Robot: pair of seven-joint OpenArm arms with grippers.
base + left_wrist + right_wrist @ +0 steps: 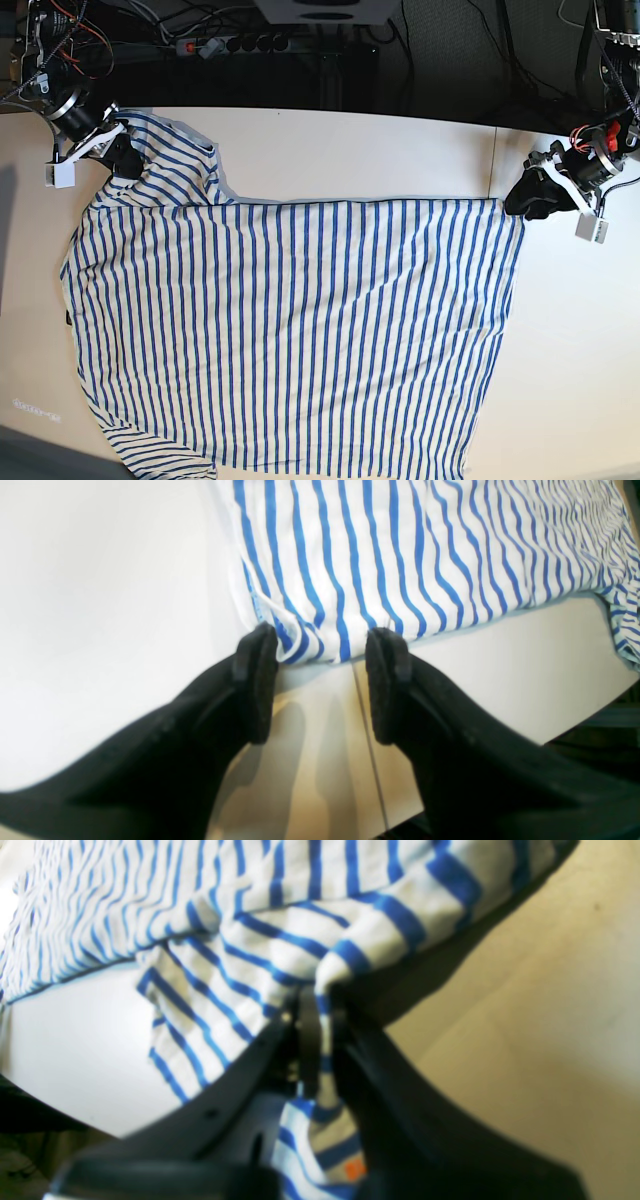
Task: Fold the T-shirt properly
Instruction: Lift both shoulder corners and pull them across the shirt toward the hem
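The T-shirt [300, 330], white with thin blue stripes, lies spread flat on the pale table [380, 150]. My right gripper [125, 158] is at the shirt's far left corner, where the cloth is bunched. In the right wrist view it [317, 1000] is shut on a fold of striped cloth [250, 950], held a little off the table. My left gripper [514, 203] is at the shirt's far right corner. In the left wrist view it [320, 637] is open, with the fingertips [257, 645] on either side of the shirt's corner edge [400, 555].
A table seam [492, 160] runs just left of my left gripper. A power strip [230, 45] and cables lie behind the table's back edge. Bare table shows along the back [350, 140] and on the right [580, 350].
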